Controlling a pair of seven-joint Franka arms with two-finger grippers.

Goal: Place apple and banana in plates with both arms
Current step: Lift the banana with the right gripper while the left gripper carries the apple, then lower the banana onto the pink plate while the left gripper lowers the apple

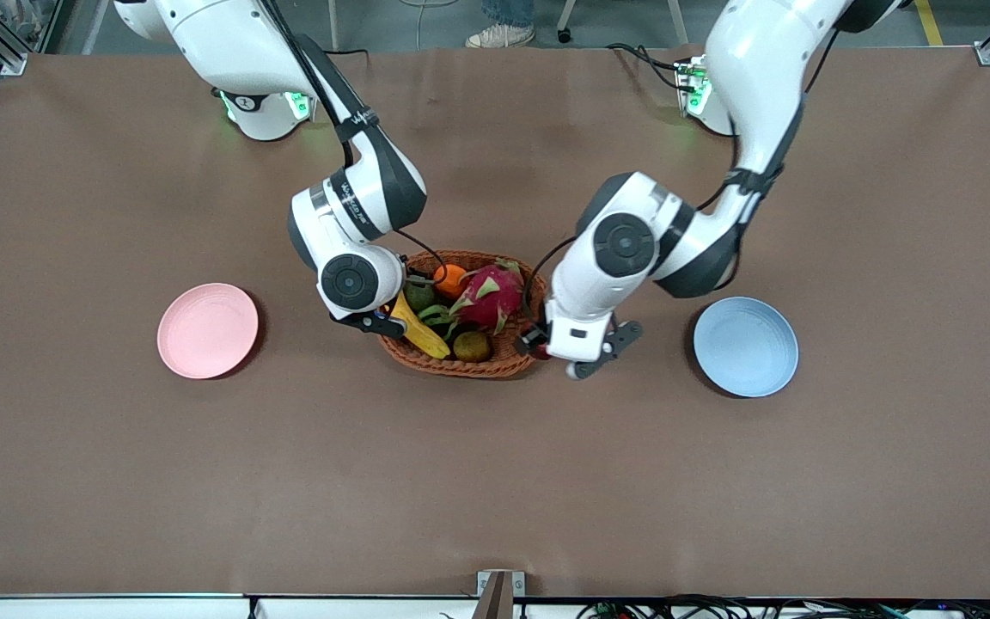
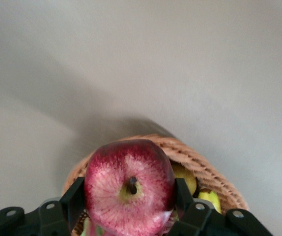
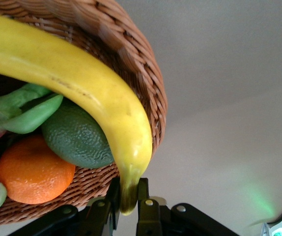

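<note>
My left gripper [image 1: 538,344] is shut on the dark-red apple [image 2: 128,189], held just over the basket's rim at the end toward the blue plate [image 1: 745,346]. In the front view only a sliver of the apple [image 1: 540,351] shows under the hand. My right gripper [image 1: 381,321] is shut on the dark tip of the yellow banana [image 3: 82,88]. The banana [image 1: 419,332] still lies slanted in the basket at the end toward the pink plate [image 1: 207,330]. Both plates are bare.
The brown wicker basket [image 1: 461,368] sits mid-table between the plates. It holds a pink dragon fruit [image 1: 491,297], an orange [image 1: 450,279], a green fruit [image 1: 418,295] and a brown fruit [image 1: 472,346]. Brown tabletop lies all round.
</note>
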